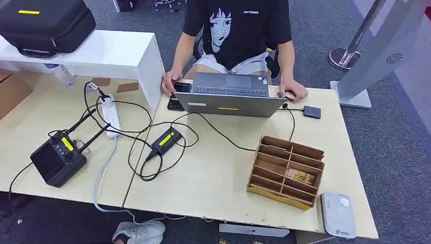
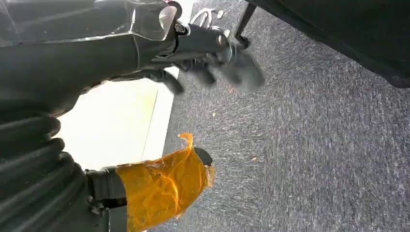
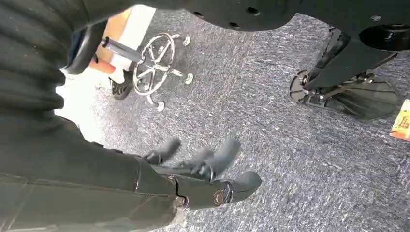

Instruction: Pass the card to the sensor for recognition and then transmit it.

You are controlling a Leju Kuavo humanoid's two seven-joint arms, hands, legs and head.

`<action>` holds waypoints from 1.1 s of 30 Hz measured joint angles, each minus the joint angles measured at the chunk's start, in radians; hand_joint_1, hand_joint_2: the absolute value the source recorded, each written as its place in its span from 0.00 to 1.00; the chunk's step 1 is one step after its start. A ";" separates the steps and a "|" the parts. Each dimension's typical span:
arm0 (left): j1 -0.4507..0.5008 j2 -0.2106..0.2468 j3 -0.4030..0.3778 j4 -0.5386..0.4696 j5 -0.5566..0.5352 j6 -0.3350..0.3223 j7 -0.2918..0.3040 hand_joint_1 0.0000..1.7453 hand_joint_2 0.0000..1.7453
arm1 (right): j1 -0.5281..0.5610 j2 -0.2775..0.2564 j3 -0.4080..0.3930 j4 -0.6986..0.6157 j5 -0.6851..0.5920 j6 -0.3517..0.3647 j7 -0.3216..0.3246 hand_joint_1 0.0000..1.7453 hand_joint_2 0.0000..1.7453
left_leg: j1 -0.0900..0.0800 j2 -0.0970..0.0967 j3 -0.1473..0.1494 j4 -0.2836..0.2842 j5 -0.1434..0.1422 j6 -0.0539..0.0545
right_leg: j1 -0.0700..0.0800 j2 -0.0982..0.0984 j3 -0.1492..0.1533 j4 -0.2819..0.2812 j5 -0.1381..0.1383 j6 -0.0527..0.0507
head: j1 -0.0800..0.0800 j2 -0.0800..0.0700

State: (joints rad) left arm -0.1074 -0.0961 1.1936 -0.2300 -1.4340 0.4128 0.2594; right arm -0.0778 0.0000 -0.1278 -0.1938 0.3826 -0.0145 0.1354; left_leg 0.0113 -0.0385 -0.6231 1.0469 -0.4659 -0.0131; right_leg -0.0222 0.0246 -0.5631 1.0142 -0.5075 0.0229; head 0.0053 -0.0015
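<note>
On table: one card (image 1: 299,176) in organizer (image 1: 264,175), one sensor (image 1: 337,214); left hand (image 2: 212,60), right hand (image 3: 203,166) empty, fingers apart.

I note an open laptop (image 1: 229,94) at the table's (image 1: 213,178) far edge, a person (image 1: 236,30) seated behind it. Left of the laptop: a power strip (image 1: 111,116), a black handheld controller (image 1: 57,158), a white shelf (image 1: 106,53) bearing a black case (image 1: 45,23).
</note>
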 joint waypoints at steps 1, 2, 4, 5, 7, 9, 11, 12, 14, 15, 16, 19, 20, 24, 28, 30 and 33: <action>0.000 0.000 0.000 0.000 0.001 0.000 0.000 0.96 1.00 | 0.000 0.000 0.000 0.000 0.000 0.000 0.000 0.00 1.00 | 0.000 0.000 0.000 0.000 0.000 0.000 | 0.000 0.000 0.000 0.000 0.000 0.000 | 0.000 0.000; 0.000 0.000 0.000 0.000 0.002 0.000 0.000 0.96 1.00 | 0.000 0.000 0.000 0.000 0.000 0.000 0.000 0.00 1.00 | 0.000 0.000 0.000 0.000 0.000 0.000 | 0.000 0.000 0.000 0.000 0.000 0.000 | 0.000 0.000; 0.000 0.000 0.000 0.000 0.002 0.000 0.000 0.96 1.00 | 0.000 0.000 0.000 0.000 0.000 0.000 0.000 0.00 1.00 | 0.000 0.000 0.000 0.000 0.000 0.000 | 0.000 0.000 0.000 0.000 0.000 0.000 | 0.000 0.000; 0.000 0.000 0.000 0.000 0.002 0.000 0.000 0.94 1.00 | 0.000 0.000 0.000 0.000 0.000 0.000 0.000 0.00 1.00 | 0.000 0.000 0.000 0.000 0.000 0.000 | 0.000 0.000 0.000 0.000 0.000 0.000 | 0.000 0.000; 0.000 0.000 0.000 0.000 0.003 0.000 0.000 0.94 1.00 | 0.001 0.000 0.000 0.000 0.001 -0.001 0.000 0.00 1.00 | 0.000 0.000 0.000 0.000 0.000 0.000 | 0.000 0.000 0.000 0.000 0.000 0.000 | 0.000 0.000; 0.000 0.000 0.000 0.000 0.003 0.000 0.000 0.94 1.00 | 0.001 0.000 0.000 0.000 0.001 -0.002 0.000 0.00 1.00 | 0.000 0.000 0.000 0.000 0.000 0.000 | 0.000 0.000 0.000 0.000 0.000 0.000 | 0.000 0.000; 0.000 0.000 0.000 0.000 0.003 0.000 0.000 0.95 1.00 | 0.001 0.000 0.000 0.000 0.002 -0.002 0.000 0.00 1.00 | 0.000 0.000 0.000 0.000 0.000 0.000 | 0.000 0.000 0.000 0.000 0.000 0.000 | 0.000 0.000; 0.000 0.000 0.000 0.000 0.003 0.000 0.000 0.94 1.00 | 0.001 0.000 0.000 0.000 0.003 -0.002 0.000 0.00 1.00 | 0.000 0.000 0.000 0.000 0.000 0.000 | 0.000 0.000 0.000 0.000 0.000 0.000 | 0.000 0.000; 0.000 0.000 0.000 0.000 0.003 0.000 0.000 0.92 1.00 | 0.001 0.000 0.000 0.000 0.005 -0.002 0.000 0.00 1.00 | 0.000 0.000 0.000 0.000 0.000 0.000 | 0.000 0.000 0.000 0.000 0.000 0.000 | 0.000 0.000; 0.000 0.000 0.000 0.000 0.003 0.000 0.000 0.93 1.00 | 0.001 0.000 0.000 0.000 0.007 -0.002 0.000 0.00 1.00 | 0.000 0.000 0.000 0.000 0.000 0.000 | 0.000 0.000 0.000 0.000 0.000 0.000 | 0.000 0.000; 0.000 0.000 0.000 0.000 0.003 0.000 0.000 0.93 1.00 | 0.001 0.000 0.000 0.000 0.011 -0.002 -0.001 0.00 1.00 | 0.000 0.000 0.000 0.000 0.000 0.000 | 0.000 0.000 0.000 0.000 0.000 0.000 | 0.000 0.000; 0.000 0.000 0.000 0.000 0.003 0.001 0.000 0.93 1.00 | 0.001 0.000 0.000 0.000 0.015 -0.002 0.000 0.00 1.00 | 0.000 0.000 0.000 0.000 0.000 0.000 | 0.000 0.000 0.000 0.000 0.000 0.000 | 0.000 0.000; 0.000 0.000 0.000 0.000 0.003 0.001 0.000 0.93 1.00 | 0.001 0.000 0.000 0.000 0.015 -0.002 0.000 0.00 1.00 | 0.000 0.000 0.000 0.000 0.000 0.000 | 0.000 0.000 0.000 0.000 0.000 0.000 | 0.000 0.000; 0.000 0.000 0.000 0.000 0.003 0.001 0.000 0.93 1.00 | 0.001 0.000 0.000 0.000 0.015 -0.002 0.000 0.00 1.00 | 0.000 0.000 0.000 0.000 0.000 0.000 | 0.000 0.000 0.000 0.000 0.000 0.000 | 0.000 0.000; 0.000 0.000 0.000 0.000 0.003 0.001 0.000 0.93 1.00 | 0.001 0.000 0.000 0.000 0.015 -0.002 0.000 0.00 1.00 | 0.000 0.000 0.000 0.000 0.000 0.000 | 0.000 0.000 0.000 0.000 0.000 0.000 | 0.000 0.000; 0.000 0.000 0.000 0.000 0.003 0.001 0.000 0.93 1.00 | 0.001 0.000 0.000 0.000 0.015 -0.002 0.000 0.00 1.00 | 0.000 0.000 0.000 0.000 0.000 0.000 | 0.000 0.000 0.000 0.000 0.000 0.000 | 0.000 0.000; 0.000 0.000 0.000 0.000 0.003 0.001 0.000 0.93 1.00 | 0.001 0.000 0.000 0.000 0.015 -0.002 0.000 0.00 1.00 | 0.000 0.000 0.000 0.000 0.000 0.000 | 0.000 0.000 0.000 0.000 0.000 0.000 | 0.000 0.000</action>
State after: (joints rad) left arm -0.1072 -0.0958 1.1933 -0.2300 -1.4313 0.4135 0.2590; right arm -0.0769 0.0004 -0.1278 -0.1938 0.3979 -0.0168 0.1350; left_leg 0.0112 -0.0385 -0.6231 1.0469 -0.4659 -0.0131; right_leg -0.0222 0.0246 -0.5631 1.0142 -0.5075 0.0229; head 0.0053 -0.0015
